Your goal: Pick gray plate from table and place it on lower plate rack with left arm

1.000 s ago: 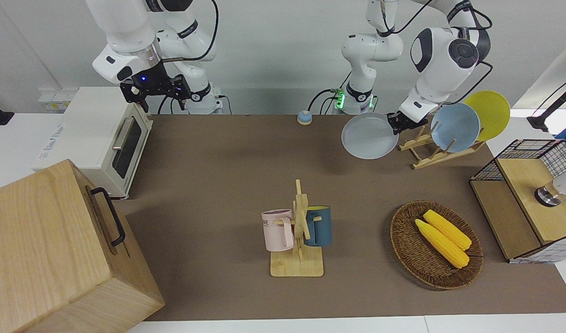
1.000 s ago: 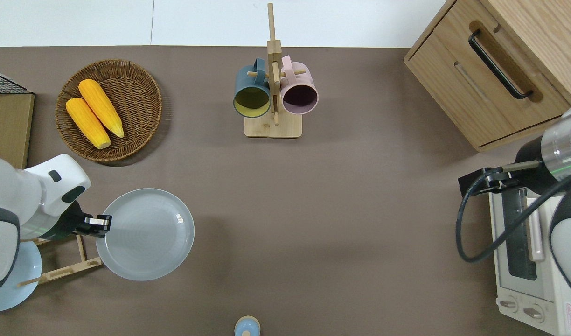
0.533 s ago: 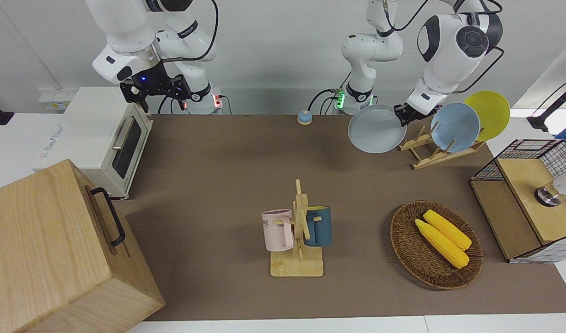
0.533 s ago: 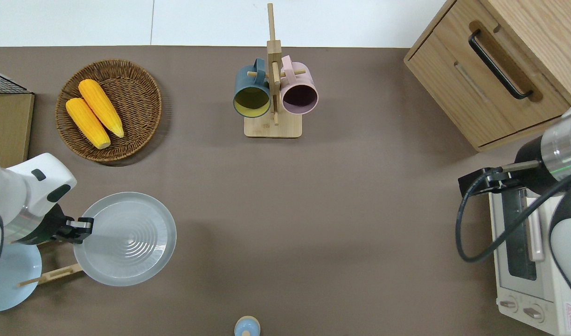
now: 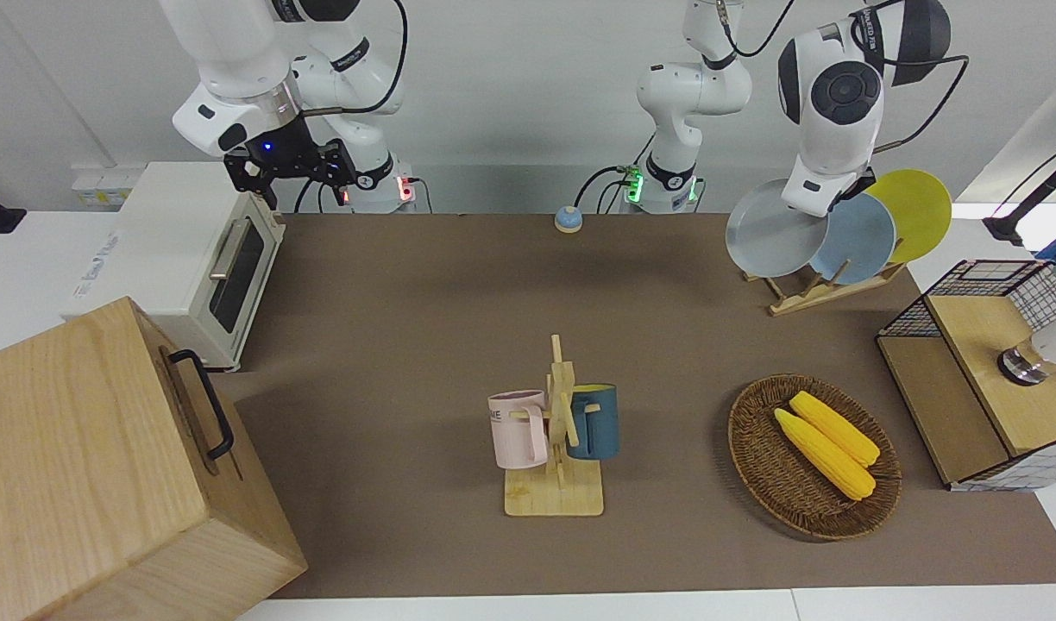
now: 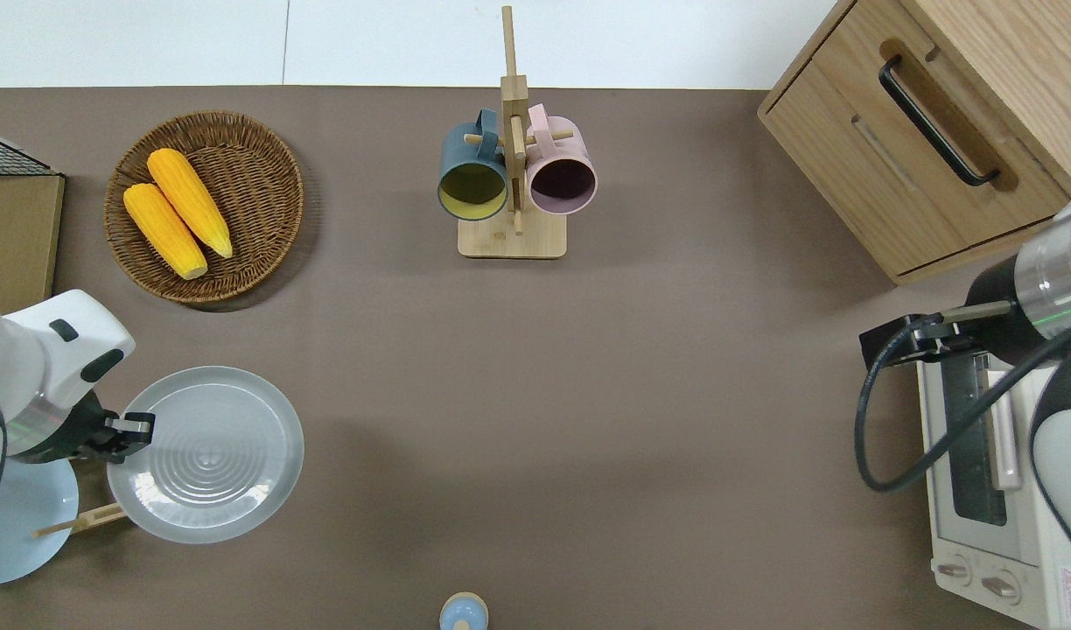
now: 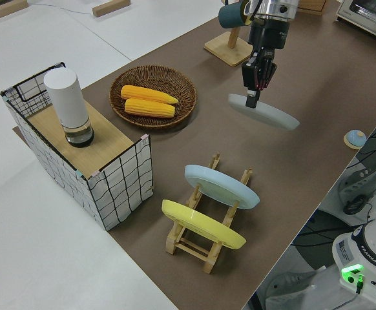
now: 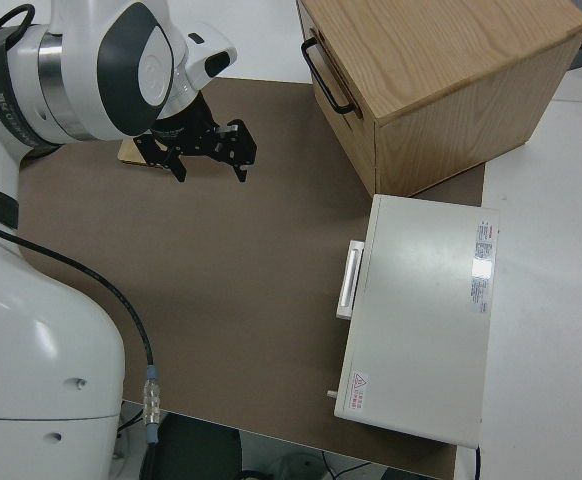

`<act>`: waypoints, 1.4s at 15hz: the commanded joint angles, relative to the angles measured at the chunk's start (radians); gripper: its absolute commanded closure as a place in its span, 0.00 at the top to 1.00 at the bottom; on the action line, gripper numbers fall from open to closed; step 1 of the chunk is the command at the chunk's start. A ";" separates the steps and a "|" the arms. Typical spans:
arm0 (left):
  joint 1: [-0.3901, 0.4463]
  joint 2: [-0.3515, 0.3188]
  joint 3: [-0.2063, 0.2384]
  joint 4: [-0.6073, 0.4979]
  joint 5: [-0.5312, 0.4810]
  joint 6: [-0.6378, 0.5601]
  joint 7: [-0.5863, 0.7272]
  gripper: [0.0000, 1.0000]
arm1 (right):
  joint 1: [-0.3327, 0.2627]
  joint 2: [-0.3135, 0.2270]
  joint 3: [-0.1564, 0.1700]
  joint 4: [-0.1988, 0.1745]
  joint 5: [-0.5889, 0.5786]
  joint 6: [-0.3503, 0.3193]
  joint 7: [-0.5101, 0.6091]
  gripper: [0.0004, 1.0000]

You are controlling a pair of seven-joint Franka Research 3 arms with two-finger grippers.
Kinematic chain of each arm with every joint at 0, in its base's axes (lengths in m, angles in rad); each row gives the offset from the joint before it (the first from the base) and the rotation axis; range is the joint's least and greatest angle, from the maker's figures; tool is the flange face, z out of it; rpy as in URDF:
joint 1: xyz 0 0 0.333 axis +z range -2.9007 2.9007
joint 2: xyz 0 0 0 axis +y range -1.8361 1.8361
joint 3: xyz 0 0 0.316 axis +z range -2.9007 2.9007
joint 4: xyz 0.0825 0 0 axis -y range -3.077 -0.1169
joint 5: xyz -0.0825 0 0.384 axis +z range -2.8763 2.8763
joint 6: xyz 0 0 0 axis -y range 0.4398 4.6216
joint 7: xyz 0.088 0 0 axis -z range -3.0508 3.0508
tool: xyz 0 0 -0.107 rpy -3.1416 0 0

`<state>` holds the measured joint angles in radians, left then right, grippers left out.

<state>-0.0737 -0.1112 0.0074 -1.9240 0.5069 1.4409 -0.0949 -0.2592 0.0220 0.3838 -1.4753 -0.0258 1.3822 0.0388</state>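
The left gripper (image 6: 122, 430) is clamped on the rim of the gray plate (image 6: 205, 455), carrying it in the air over the tabletop (image 6: 588, 394) at the left arm's end. The overhead view shows the plate's edge just overlapping the tip of the lower plate rack (image 7: 207, 226), while the left side view shows it clear above the tabletop, tilted, and not yet in any slot. Gripping at the rim leaves the opposite edge free to enter between the pegs, and the tilt likely prepares the plate to match the rack's slant. The rack already holds a sky-blue plate (image 7: 221, 186) and a yellow plate (image 7: 203, 224), both leaning in their slots with the yellow one farther toward the table end; the open pegs on the blue plate's other side seem the likely target. The plate must come in edge-first without knocking the blue plate. The right gripper (image 8: 206, 148) is parked, its fingers spread apart and holding nothing.
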 commanded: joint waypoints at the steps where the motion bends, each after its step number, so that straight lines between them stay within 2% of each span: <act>1: -0.017 0.067 -0.004 0.011 0.154 -0.037 -0.023 0.00 | -0.023 -0.002 0.021 0.007 -0.006 -0.011 0.012 0.98; 5: -0.015 0.105 -0.004 -0.024 0.280 -0.034 -0.097 0.00 | -0.023 -0.002 0.020 0.007 -0.006 -0.012 0.012 0.98; 9: -0.015 0.111 -0.006 -0.102 0.347 -0.022 -0.175 0.00 | -0.023 -0.002 0.020 0.007 -0.006 -0.011 0.012 0.98; 14: -0.017 0.116 -0.006 -0.151 0.340 0.007 -0.210 0.00 | -0.023 -0.002 0.021 0.007 -0.006 -0.011 0.012 0.98; 18: -0.049 0.182 -0.009 -0.155 0.328 0.019 -0.296 0.00 | -0.023 -0.002 0.021 0.007 -0.006 -0.011 0.012 0.98; 21: -0.052 0.191 -0.009 -0.155 0.315 0.021 -0.296 0.01 | -0.023 -0.002 0.021 0.006 -0.006 -0.011 0.012 0.98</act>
<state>-0.1068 0.0641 -0.0145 -2.0727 0.8234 1.4542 -0.3672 -0.2592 0.0220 0.3838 -1.4753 -0.0258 1.3822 0.0388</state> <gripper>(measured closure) 0.965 0.013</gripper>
